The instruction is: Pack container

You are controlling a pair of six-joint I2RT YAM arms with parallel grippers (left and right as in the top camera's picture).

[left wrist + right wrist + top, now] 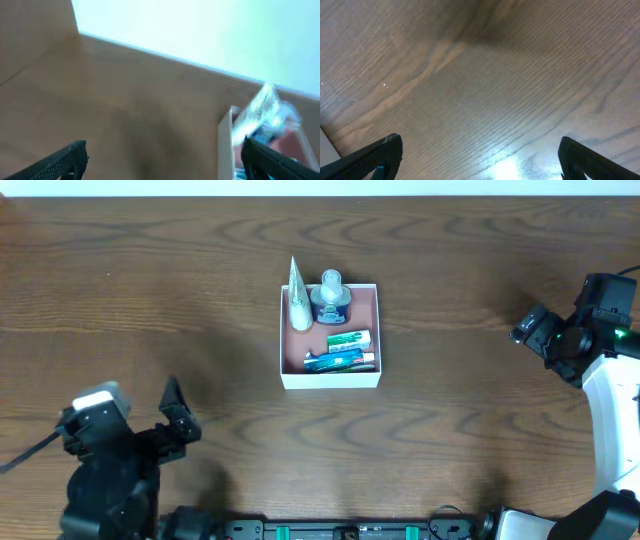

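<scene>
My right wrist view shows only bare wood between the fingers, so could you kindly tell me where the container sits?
Observer: Overhead, the container sits mid-table between the two arms, well apart from your right gripper.
Operator: Thank you. Is anything inside it?
Observer: Yes. A white tube and a blue-grey bottle sit at its far side, and a green pack and a blue tube lie nearer the front wall.
Operator: And where is the other arm?
Observer: The left gripper is open over bare wood near the front edge, holding nothing.
</scene>
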